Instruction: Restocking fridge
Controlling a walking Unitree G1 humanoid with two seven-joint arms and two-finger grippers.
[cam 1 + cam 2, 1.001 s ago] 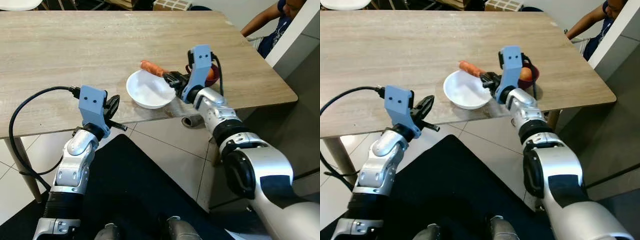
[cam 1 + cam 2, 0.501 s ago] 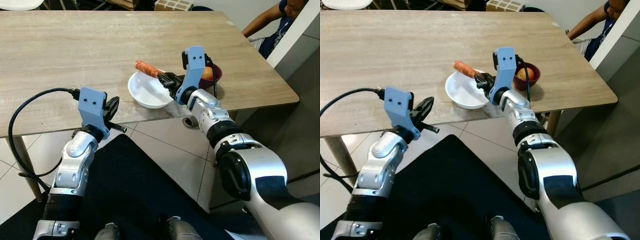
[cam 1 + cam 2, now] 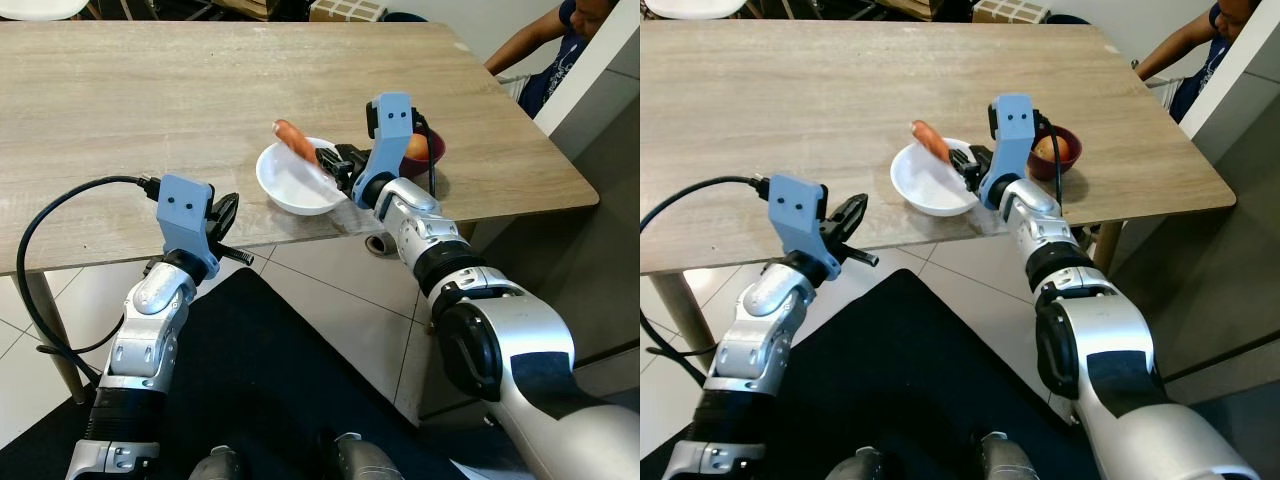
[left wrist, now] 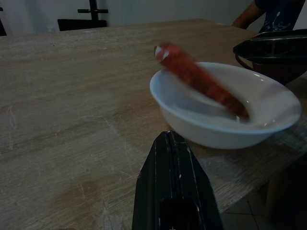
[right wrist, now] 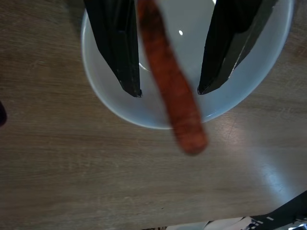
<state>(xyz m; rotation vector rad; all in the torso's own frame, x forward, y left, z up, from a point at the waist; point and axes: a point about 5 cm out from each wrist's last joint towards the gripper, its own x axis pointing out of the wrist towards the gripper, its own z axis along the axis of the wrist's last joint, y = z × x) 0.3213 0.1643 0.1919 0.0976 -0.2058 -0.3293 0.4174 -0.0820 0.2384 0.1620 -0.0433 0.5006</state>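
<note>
A long wooden table (image 3: 150,90) holds a white bowl (image 3: 285,190) near its front edge, with a dark red bowl (image 3: 1065,160) of round fruit just beside it. The right gripper (image 5: 168,91) hovers over the white bowl, fingers spread apart, gripping nothing. A carrot (image 3: 297,142) lies between those fingers, its lower end inside the bowl, its long axis slanting up over the far rim and away from the gripper. The left gripper (image 3: 232,232) hangs off the table's near edge, fingers pressed together and empty.
</note>
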